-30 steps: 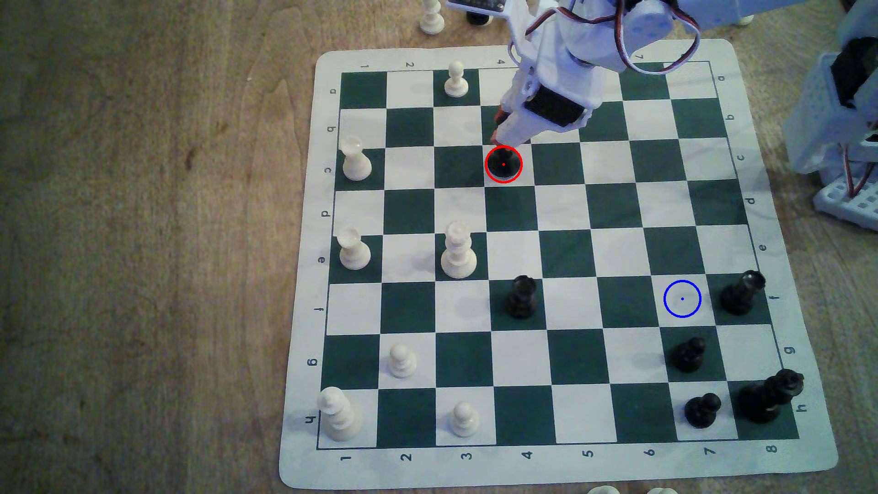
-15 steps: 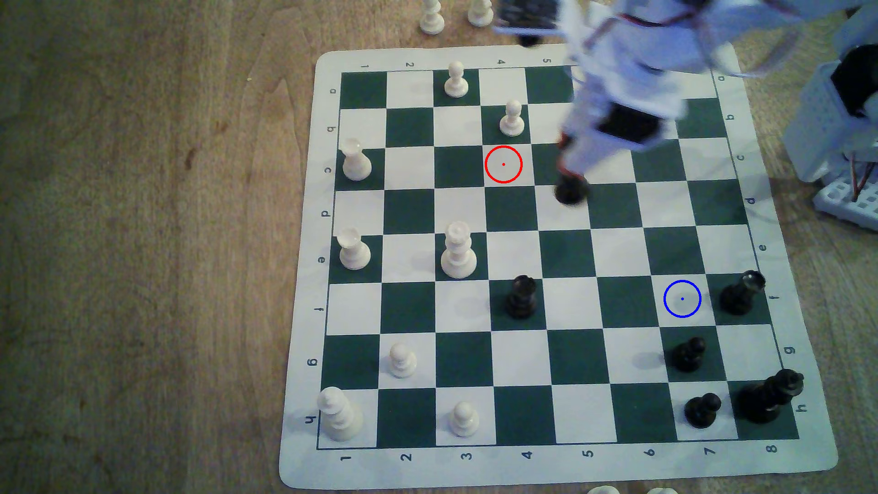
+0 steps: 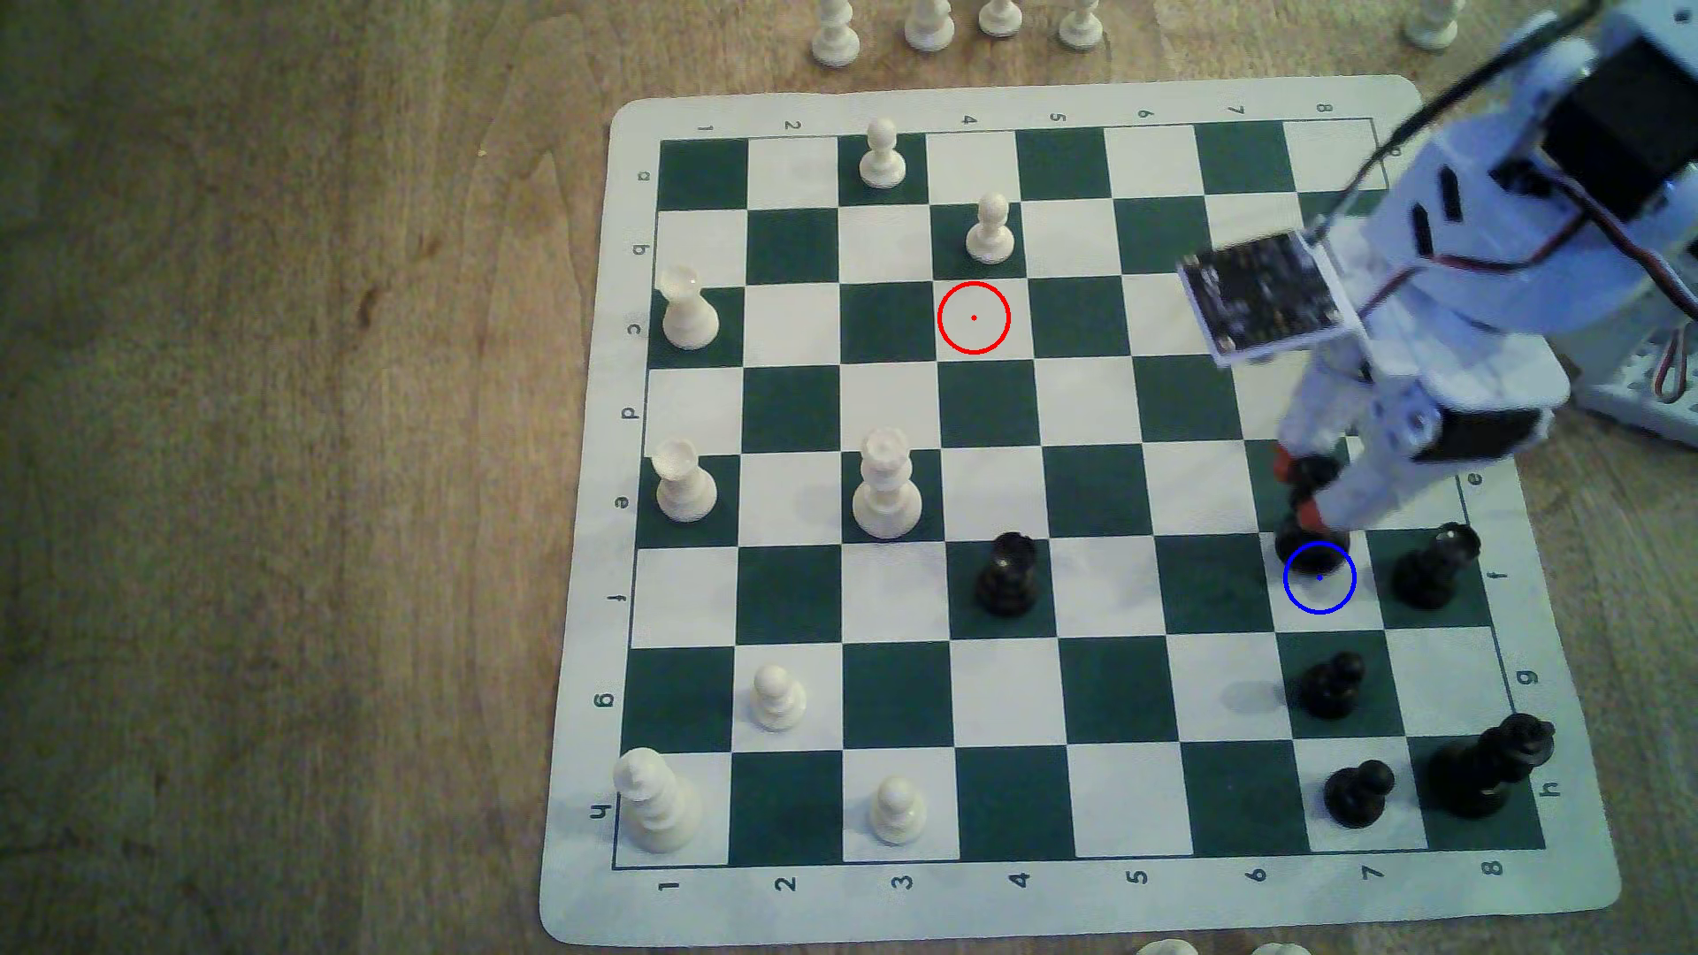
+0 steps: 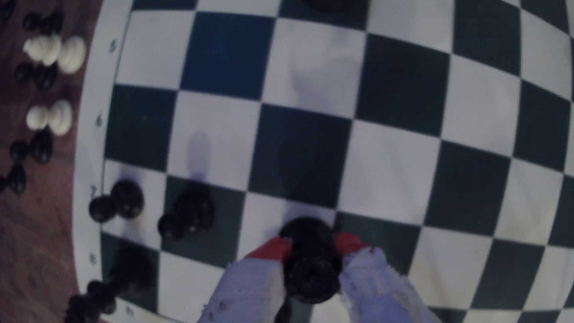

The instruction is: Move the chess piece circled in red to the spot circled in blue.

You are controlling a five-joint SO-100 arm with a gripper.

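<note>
now off its red-ringed square — black piece clamped in end effector, over blue-ringed square

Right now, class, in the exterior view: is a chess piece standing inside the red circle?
No: the red circle rings a bare white square, while the claw holds the black piece by the blue circle.

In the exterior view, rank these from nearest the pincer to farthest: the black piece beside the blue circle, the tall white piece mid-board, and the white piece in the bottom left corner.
From the pincer:
1. Black piece, just right of the blue circle.
2. Tall white piece, mid-board, to the left.
3. White corner piece, bottom left, farthest.
</note>
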